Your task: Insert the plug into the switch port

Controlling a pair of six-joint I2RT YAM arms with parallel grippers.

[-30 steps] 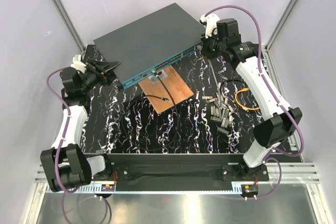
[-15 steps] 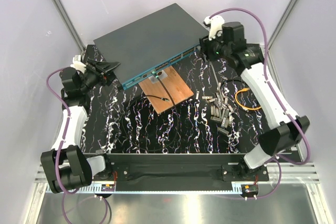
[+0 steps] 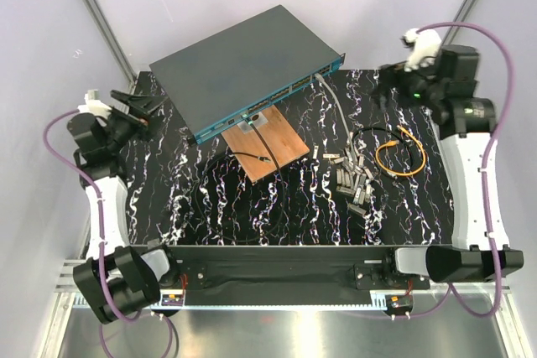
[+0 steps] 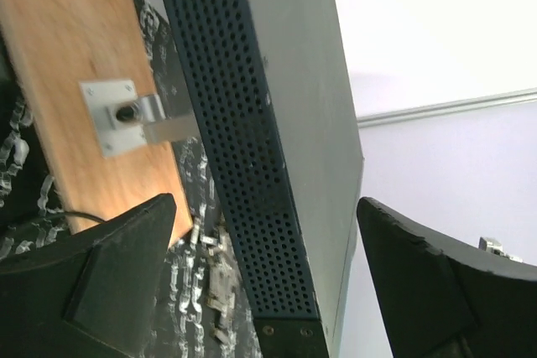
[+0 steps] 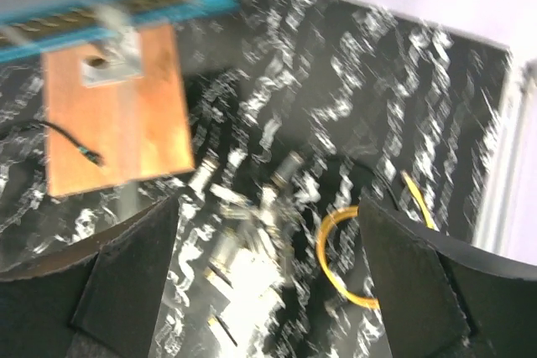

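Your left gripper [image 4: 264, 207] spread, empty, beside the switch [image 3: 243, 60]; right gripper [image 5: 267, 203] spread too, yellow cable [image 5: 324, 251] below, blurred. Grey plug [image 3: 320, 79] meets switch's teal front, right of the wooden board [image 3: 267, 144]; seating unreadable.

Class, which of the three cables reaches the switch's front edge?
The grey cable: its end meets the switch front. The yellow cable lies coiled apart; the black cable ends on the wooden board.
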